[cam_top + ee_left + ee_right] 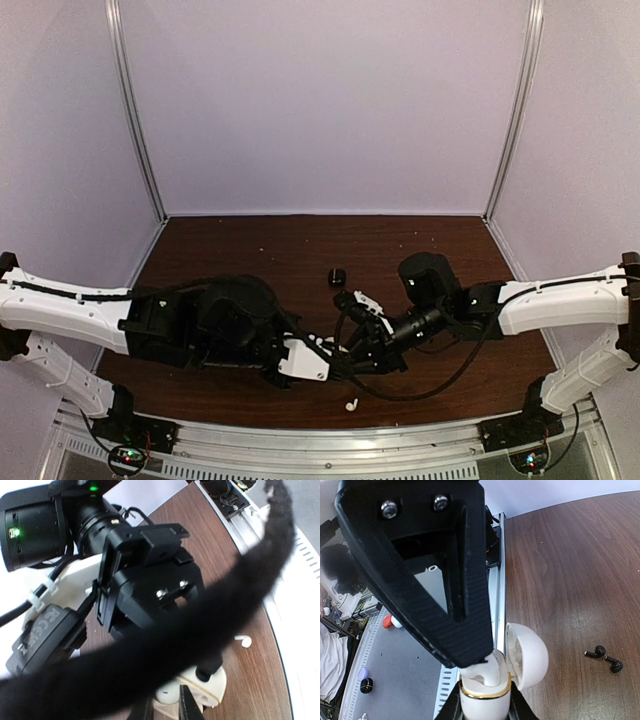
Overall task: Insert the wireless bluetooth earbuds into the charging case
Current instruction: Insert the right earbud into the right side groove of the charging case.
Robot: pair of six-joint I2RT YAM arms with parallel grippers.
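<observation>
An earbud is being placed from the left: the left arm is being stretched low across the table toward 3 o'clock, with its wrist dipped at the middle of the board. The left gripper is being closed narrowly on the white earbud at the mouth of the charging case, which is being held upright just above the wood. The case is being shown as glossy white and rounded, with a gold band around its mouth. Its domed lid is being swung open at 2 o'clock of the body.

At 6 o'clock of the case in the overhead view, a loose white earbud is being left lying on the table near the front rail.

From the right, the right arm is being reached in toward 9 o'clock and angled down over the case. The right gripper is being pinched shut on the body of the case, while the earbud's lower part is being seated in the case's mouth.

At 3 o'clock of the case in the right wrist view, the black earbuds are being left side by side on the wood, well apart from both grippers.

In the left wrist view, a blurred black cable is being draped across the frame. Raised lettering on a black housing is being shown, but it cannot be read with confidence.
</observation>
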